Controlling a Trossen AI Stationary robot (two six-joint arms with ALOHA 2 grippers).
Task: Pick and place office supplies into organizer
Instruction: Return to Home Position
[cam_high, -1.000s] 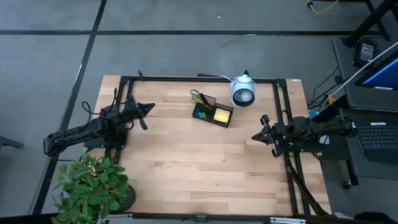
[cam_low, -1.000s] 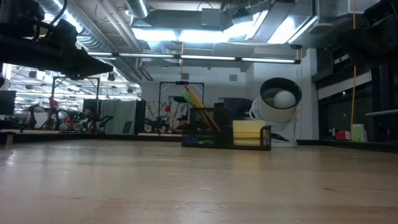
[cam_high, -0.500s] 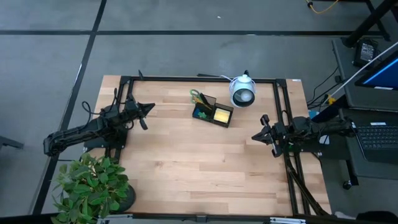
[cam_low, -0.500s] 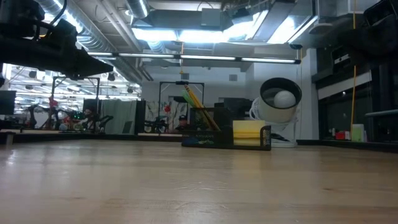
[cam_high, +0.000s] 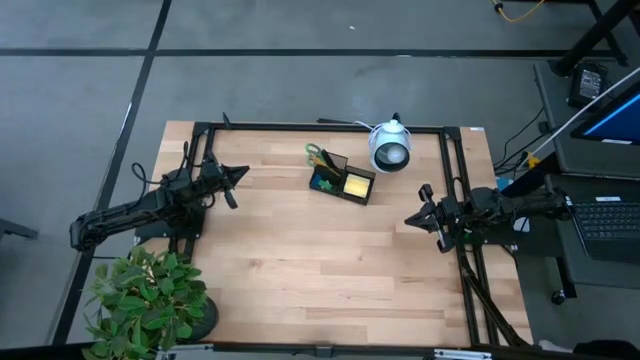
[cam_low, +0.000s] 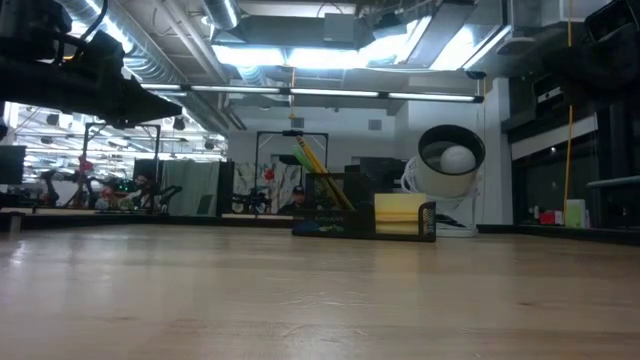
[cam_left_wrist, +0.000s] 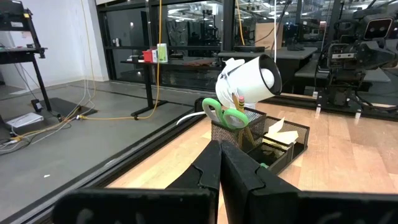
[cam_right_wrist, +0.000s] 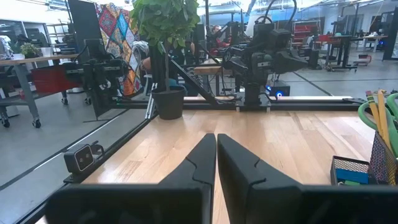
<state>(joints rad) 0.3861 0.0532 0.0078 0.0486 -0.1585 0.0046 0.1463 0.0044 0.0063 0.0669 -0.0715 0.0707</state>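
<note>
Wooden table (cam_high: 300, 260) with organizer (cam_high: 340, 181), white device (cam_high: 390, 150)

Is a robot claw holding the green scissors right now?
No, the green scissors stand in the black organizer, while the left claw and right claw sit shut and empty.

table (cam_high: 300, 260): pale wood planks, looked smooth with a soft sheen
table frame (cam_high: 270, 126): dark metal bars, looked matt
organizer (cam_left_wrist: 291, 138): black wire mesh, looked like matt metal
sticky-note pad (cam_low: 398, 213): yellow paper, was matt
scissors (cam_left_wrist: 225, 114): green plastic handles, were smooth and slightly glossy
white device (cam_left_wrist: 249, 78): plastic shell, was smooth
left gripper (cam_left_wrist: 220, 144): dark plastic fingers, looked matt
right gripper (cam_right_wrist: 216, 138): fingers looked like dark matt plastic
</note>
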